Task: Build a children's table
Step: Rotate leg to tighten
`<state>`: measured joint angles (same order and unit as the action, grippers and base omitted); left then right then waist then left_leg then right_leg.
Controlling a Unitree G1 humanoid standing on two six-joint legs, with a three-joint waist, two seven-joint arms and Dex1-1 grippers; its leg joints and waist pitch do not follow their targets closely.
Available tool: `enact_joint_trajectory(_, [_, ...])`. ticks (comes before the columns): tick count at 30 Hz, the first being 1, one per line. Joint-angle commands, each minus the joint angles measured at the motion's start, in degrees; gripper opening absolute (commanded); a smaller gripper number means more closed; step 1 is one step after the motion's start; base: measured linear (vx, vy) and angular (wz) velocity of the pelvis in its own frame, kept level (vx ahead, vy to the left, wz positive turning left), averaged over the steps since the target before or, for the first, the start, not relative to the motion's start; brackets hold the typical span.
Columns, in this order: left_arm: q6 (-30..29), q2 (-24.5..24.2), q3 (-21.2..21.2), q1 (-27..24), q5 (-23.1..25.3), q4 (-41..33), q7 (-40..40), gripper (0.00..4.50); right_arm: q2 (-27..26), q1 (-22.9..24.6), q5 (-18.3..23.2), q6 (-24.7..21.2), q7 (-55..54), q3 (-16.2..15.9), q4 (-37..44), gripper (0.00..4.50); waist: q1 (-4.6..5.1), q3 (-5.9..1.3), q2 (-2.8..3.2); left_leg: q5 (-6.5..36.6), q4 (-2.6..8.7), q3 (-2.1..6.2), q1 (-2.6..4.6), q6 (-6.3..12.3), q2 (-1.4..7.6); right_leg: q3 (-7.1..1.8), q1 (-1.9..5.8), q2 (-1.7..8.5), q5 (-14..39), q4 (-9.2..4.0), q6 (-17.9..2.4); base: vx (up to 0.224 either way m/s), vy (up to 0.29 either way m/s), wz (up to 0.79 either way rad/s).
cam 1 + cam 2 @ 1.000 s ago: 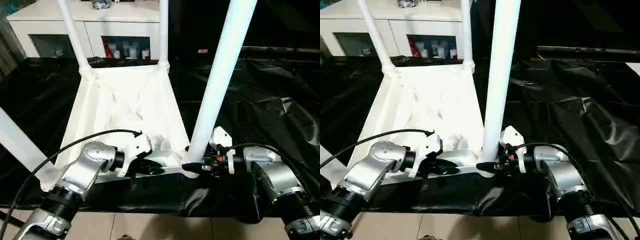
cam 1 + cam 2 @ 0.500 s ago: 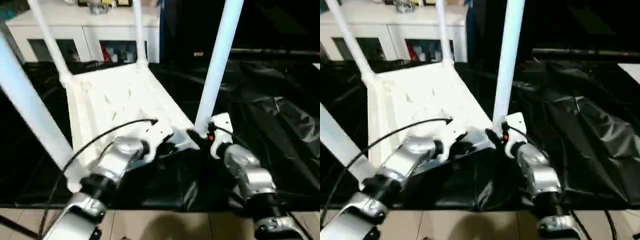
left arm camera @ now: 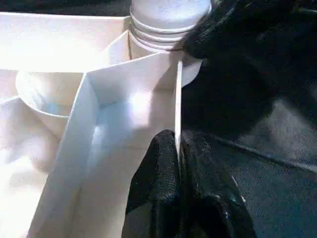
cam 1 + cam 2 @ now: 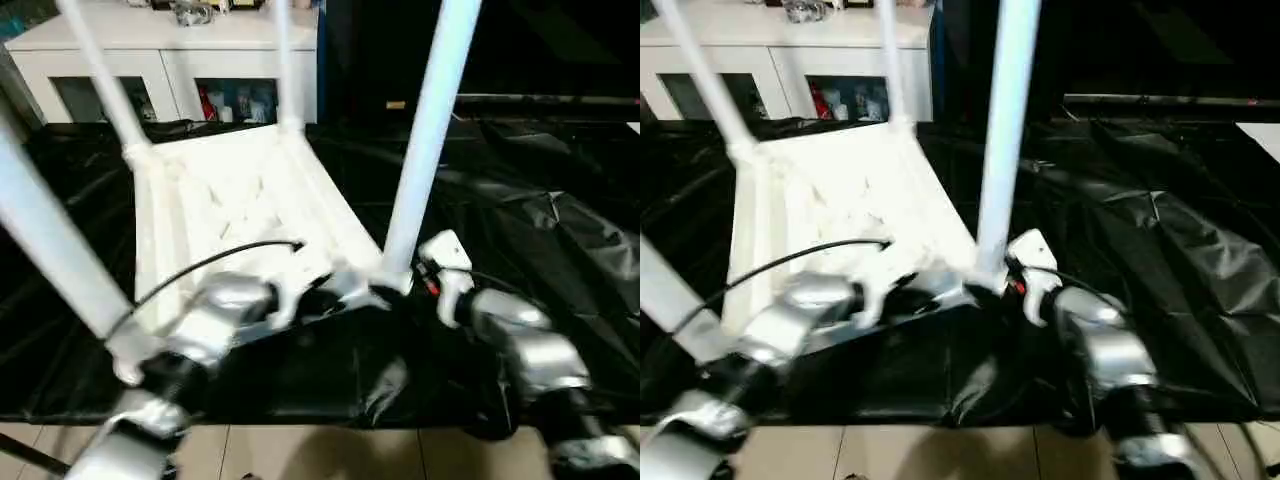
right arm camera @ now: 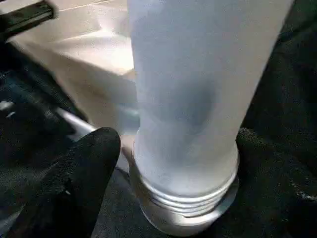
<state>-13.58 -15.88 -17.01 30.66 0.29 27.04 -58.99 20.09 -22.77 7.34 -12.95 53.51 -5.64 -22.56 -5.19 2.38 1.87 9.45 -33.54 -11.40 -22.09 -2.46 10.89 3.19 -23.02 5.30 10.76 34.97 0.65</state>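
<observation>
Now, in the left eye view, the children's table is seen upside down on the black-draped work table, close to its near edge. Four white legs are seen pointing up. One is at each corner of the tabletop. The near right leg is met low down by the right gripper, most likely so it can be turned tight.

In the left wrist view, the thin near rim of the tabletop is pinched by the left gripper, with one black finger on each side. It is probably held so the tabletop cannot slide or spin.

In the right wrist view, the ringed foot of the leg is seen between the right gripper's two black fingers. How tightly they hold it cannot be told.
</observation>
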Motion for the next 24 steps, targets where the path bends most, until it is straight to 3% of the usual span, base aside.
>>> enact_joint_trajectory(1, [1.03, 0.31, -1.33, -0.34, -2.86, -2.87, -3.63, 0.0, 0.09, 0.02, 2.15, 0.11, 7.42, -4.31, 2.56, 3.81, -0.19, -3.31, -1.26, 13.68, 3.97, 1.24, 0.76, 2.71, 2.34, -2.15, 2.28, 3.15, 13.71, -4.54, -11.25, 0.0, 0.0, 0.0])
enact_joint_trajectory(5, [-0.35, -3.83, -1.55, -2.33, -4.78, -5.86, -9.89, 0.0, 4.27, -0.38, 3.55, -1.75, 14.47, -4.71, 3.45, 3.81, -0.55, -3.59, -1.09, 10.01, 3.51, 0.93, 0.81, 4.6, 2.5, -2.0, 2.31, 2.84, 6.56, -3.56, -14.1, 0.0, 0.0, 0.0])
enact_joint_trajectory(7, [-0.6, -5.16, -1.36, -3.05, -5.19, -6.52, -11.35, 0.0, 5.68, -0.37, 3.35, -2.13, 16.55, -5.88, 3.82, 3.81, -0.72, -3.51, -1.12, 9.97, 3.48, 0.88, 0.88, 4.82, 2.54, -1.98, 2.3, 2.89, 6.35, -3.55, -14.68, 0.0, 0.0, 0.0])
enact_joint_trajectory(11, [-0.41, -6.63, -0.62, -4.03, -5.42, -7.03, -12.53, 0.0, 6.43, -0.35, 2.0, -1.07, 18.0, -7.22, 3.46, 3.81, -0.81, -3.19, -1.11, 13.52, 3.85, 0.93, 1.1, 2.94, 2.59, -2.14, 2.13, 3.12, 11.95, -4.11, -13.79, 0.0, 0.0, 0.0])
enact_joint_trajectory(12, [-0.39, -6.92, -0.43, -4.27, -5.48, -7.23, -12.76, 0.0, 6.14, -0.41, 1.7, -0.61, 17.8, -7.32, 3.15, 3.55, -0.77, -3.08, -1.07, 14.54, 3.99, 0.99, 1.09, 2.28, 2.58, -2.18, 2.1, 3.17, 13.66, -4.3, -13.29, 0.0, 0.0, 0.0])
enact_joint_trajectory(14, [-0.57, -7.24, -0.33, -4.56, -5.62, -7.65, -12.93, 0.0, 5.79, -0.51, 1.63, -0.38, 17.6, -7.41, 2.8, 3.48, -0.73, -3.06, -1.17, 15.24, 4.09, 1.07, 1.18, 1.59, 2.57, -2.23, 2.09, 3.23, 15.02, -4.41, -12.68, 0.0, 0.0, 0.0])
enact_joint_trajectory(20, [-0.98, -7.81, -0.25, -4.87, -5.78, -8.34, -13.11, 0.0, 5.07, -0.47, 1.71, -0.44, 17.25, -7.95, 2.44, 2.93, -0.67, -3.33, -1.14, 12.81, 3.83, 0.97, 1.12, 2.26, 2.49, -2.19, 2.2, 3.02, 10.42, -3.92, -13.6, 0.0, 0.0, 0.0])
enact_joint_trajectory(24, [-1.05, -7.66, -0.06, -4.63, -5.63, -8.22, -12.7, 0.0, 4.84, 0.02, 1.97, -0.24, 17.05, -8.21, 2.7, 2.75, -0.64, -3.25, -0.97, 13.76, 3.92, 1.02, 1.13, 2.05, 2.47, -2.16, 2.25, 3.06, 11.82, -4.09, -13.55, 0.0, 0.0, 0.0])
